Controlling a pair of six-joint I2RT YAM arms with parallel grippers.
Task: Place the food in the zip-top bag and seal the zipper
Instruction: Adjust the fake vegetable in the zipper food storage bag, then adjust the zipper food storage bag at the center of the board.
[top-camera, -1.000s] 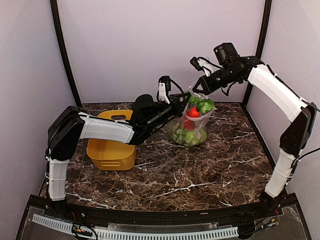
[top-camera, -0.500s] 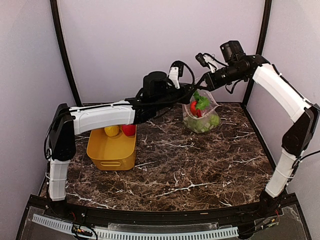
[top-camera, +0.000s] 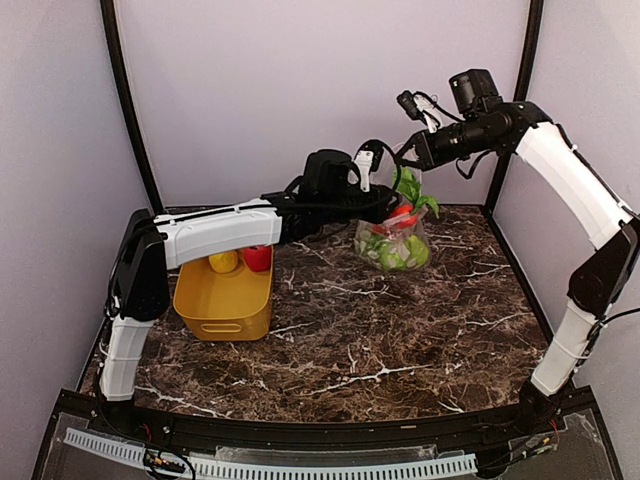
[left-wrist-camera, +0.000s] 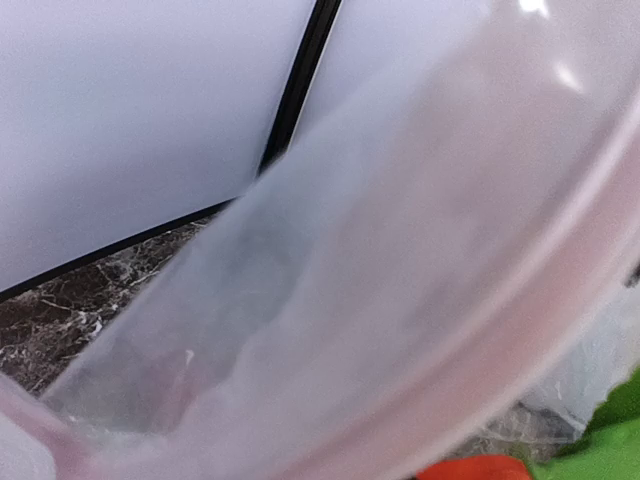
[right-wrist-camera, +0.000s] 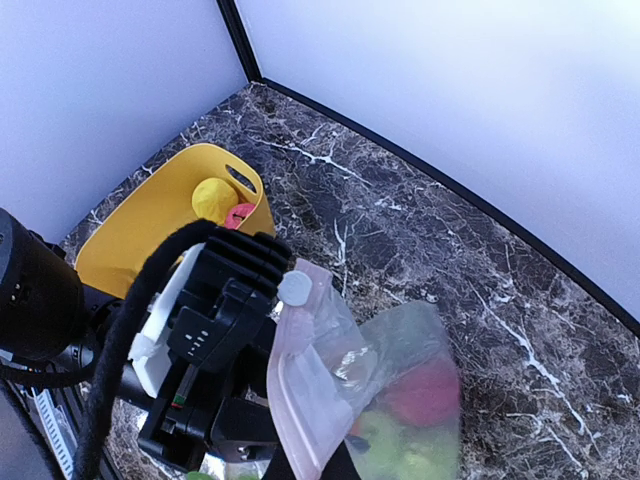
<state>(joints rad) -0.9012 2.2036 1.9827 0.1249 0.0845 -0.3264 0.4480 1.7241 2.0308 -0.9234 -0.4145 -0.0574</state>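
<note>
Marble-pattern table (top-camera: 400, 340), dark with white veins, takes up most of what I'm seeing. Both arms reach toward the back right of it. The left arm (top-camera: 215, 232) stretches out long and nearly level. The right arm (top-camera: 570, 180) arches up high and bends back in.

Next biggest is the yellow basket (top-camera: 222, 305) on the left side, under the left arm. It's got a lemon (top-camera: 223, 262) and a red apple (top-camera: 258, 258) sitting in it.

The zip-top bag (top-camera: 395, 240) hangs upright between the two grippers near the back wall, well apart from the basket. I can't tell if its bottom touches the table. Inside it there's green stuff at the bottom, a red piece (top-camera: 402, 214) higher up, and leafy greens (top-camera: 408, 187) poking out the top.

The right gripper (top-camera: 412, 160) is pinched on the bag's top edge. Its wrist cam shows the pinkish zipper (right-wrist-camera: 300, 400) running right up into the fingers.

The left gripper (top-camera: 388, 203) is right up against the bag's mouth. Its own cam is just filled with blurry plastic and the zipper strip, so no clue if it's clamped or apart.
</note>
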